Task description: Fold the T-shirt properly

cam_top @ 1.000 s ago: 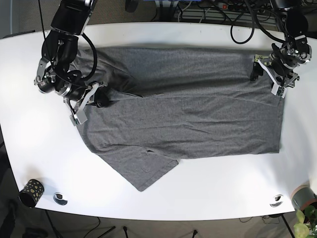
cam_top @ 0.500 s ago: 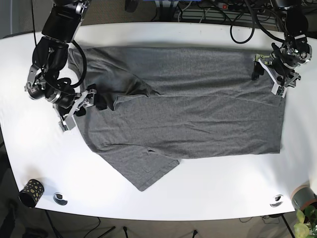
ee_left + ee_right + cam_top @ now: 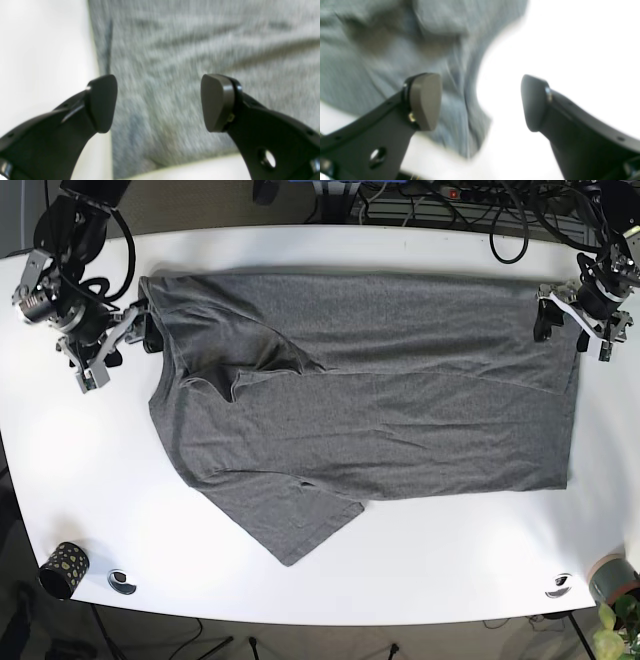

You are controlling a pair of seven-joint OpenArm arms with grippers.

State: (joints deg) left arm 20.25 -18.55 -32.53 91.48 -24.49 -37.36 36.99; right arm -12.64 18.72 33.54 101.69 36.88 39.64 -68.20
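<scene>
A grey cotton T-shirt (image 3: 370, 395) is being shown lying spread across a white rectangular table (image 3: 60, 470), one sleeve (image 3: 295, 525) pointing toward the near edge and a small fold of cloth (image 3: 255, 365) lying on its upper left part. The left end effector (image 3: 575, 315) is being held at the shirt's far right corner, its fingers (image 3: 103, 103) spread apart over the cloth edge with nothing gripped. The right end effector (image 3: 120, 345) is being held just beside the shirt's left edge, fingers (image 3: 426, 101) likewise apart and empty.
</scene>
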